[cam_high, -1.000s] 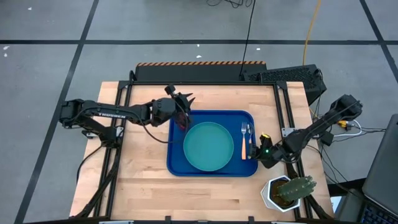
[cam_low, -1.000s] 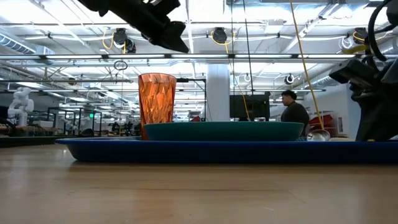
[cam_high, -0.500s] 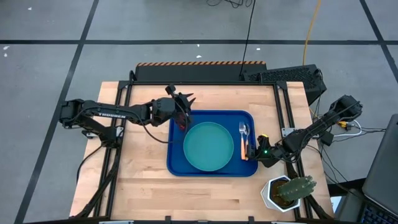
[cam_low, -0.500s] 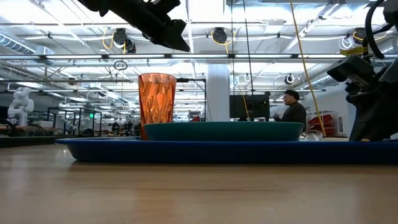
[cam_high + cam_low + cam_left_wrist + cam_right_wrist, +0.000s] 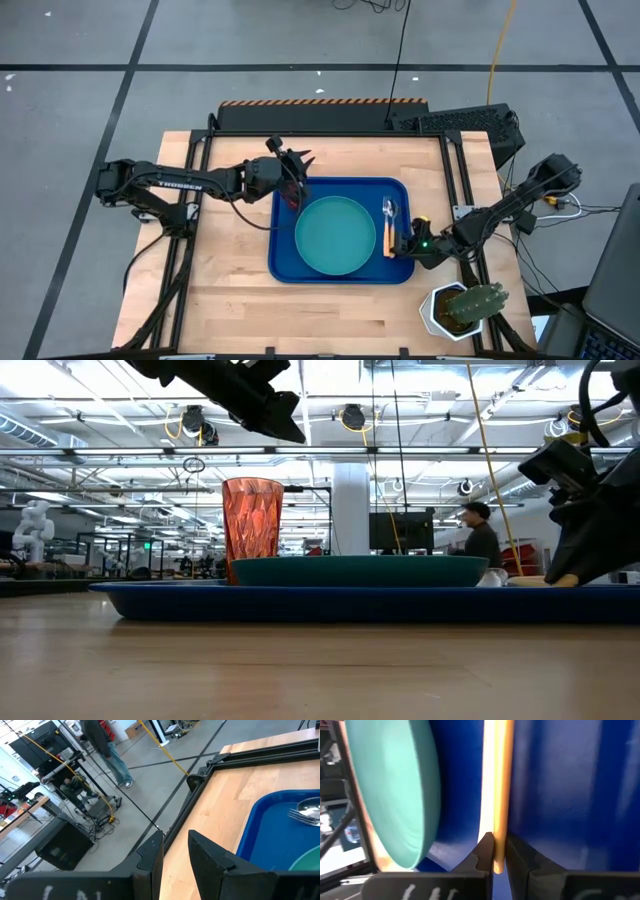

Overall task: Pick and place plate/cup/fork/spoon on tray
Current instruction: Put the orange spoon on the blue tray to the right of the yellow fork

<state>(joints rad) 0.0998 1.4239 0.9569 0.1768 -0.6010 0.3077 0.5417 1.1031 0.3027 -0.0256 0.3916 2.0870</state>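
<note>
Between right gripper (image 5: 495, 857) fingers: spoon (image 5: 499, 785).

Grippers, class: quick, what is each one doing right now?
Left gripper: open, empty, above the cup.
Right gripper: shut on an orange cutlery handle.

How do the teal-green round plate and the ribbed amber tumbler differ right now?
The teal-green round plate is wide and low; the ribbed amber tumbler is narrow and tall. The plate is opaque, the tumbler translucent. The plate lies mid-tray, the tumbler at a corner. Both are on the blue plastic tray.
</note>
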